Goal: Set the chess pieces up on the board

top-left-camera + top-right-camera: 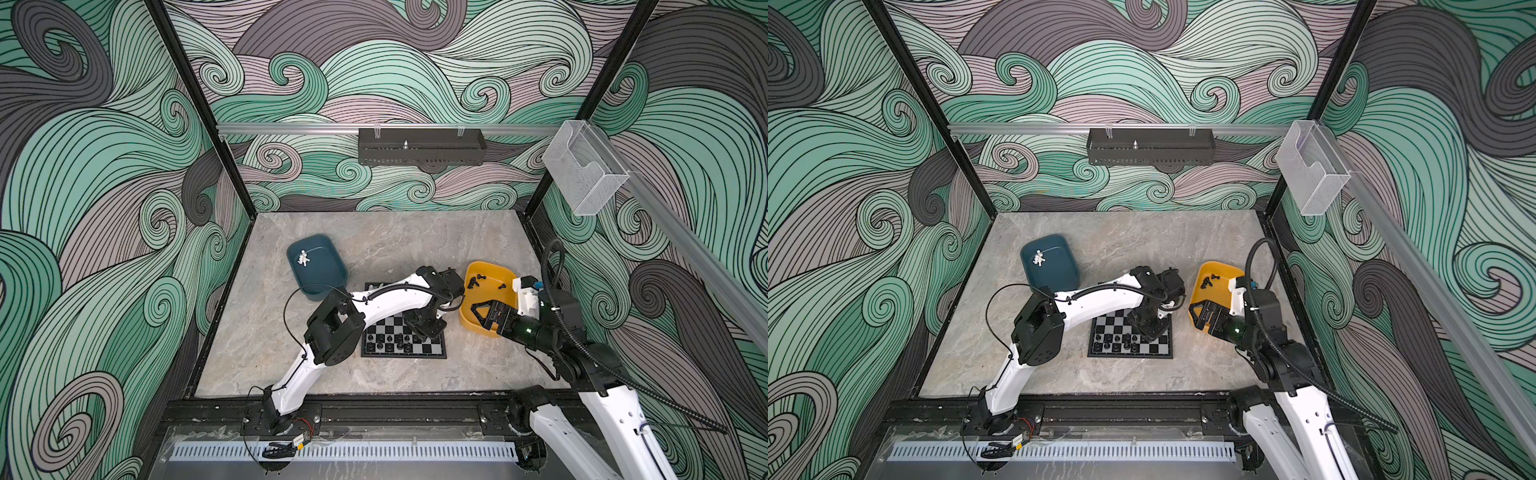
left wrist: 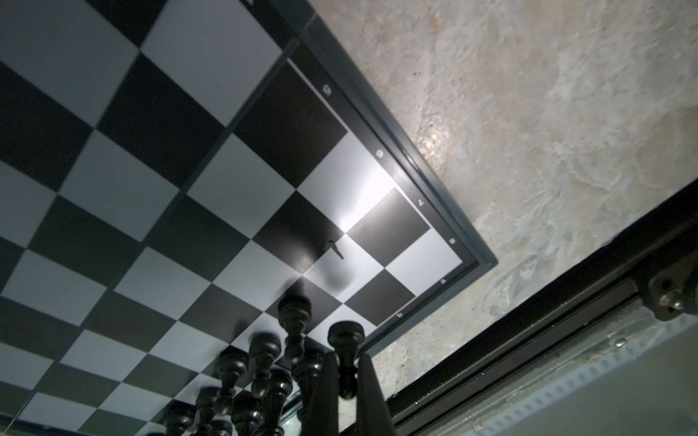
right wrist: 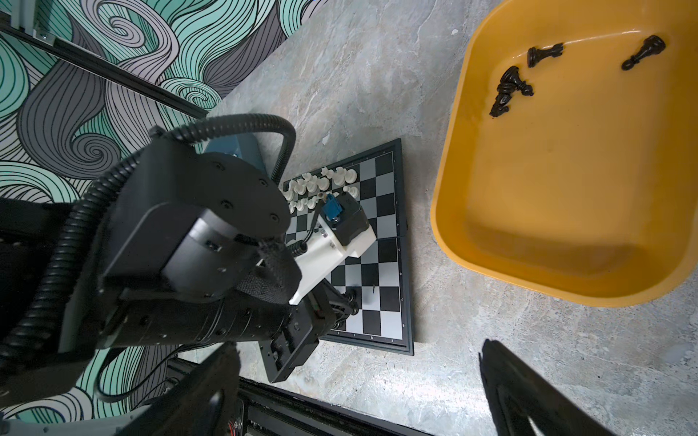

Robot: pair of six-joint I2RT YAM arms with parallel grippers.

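Placing of a black piece [image 2: 345, 336] is judged to be the step in hand. The piece is pinched by its stem between the closed jaws of the left gripper [image 2: 346, 364] and held upright over the board [image 2: 241, 181], near the board's corner on the robot's side and just beside the standing black men [image 2: 245, 377]. Whether its base touches a square cannot be told

Done, as far as shown:
- black men are stood in a cluster on the near rows, toward the left in both top views
- white men [image 3: 321, 183] are stood on the far rows; they are partly hidden by the left arm, so no count is made

Left to do:
- squares at the near right corner are seen bare in the left wrist view
- a few loose black men [image 3: 510, 87] lie on their sides in the yellow tray [image 3: 566, 207]
- a small heap of loose white men [image 1: 303, 258] lies in the teal tray [image 1: 328, 272]

The right gripper [image 1: 484, 316] is held above the near rim of the yellow tray, jaws spread wide, with nothing between them and nothing touched

Progress is judged to be well past the middle, with neither colour's rows yet filled and only a handful of pieces to be fetched
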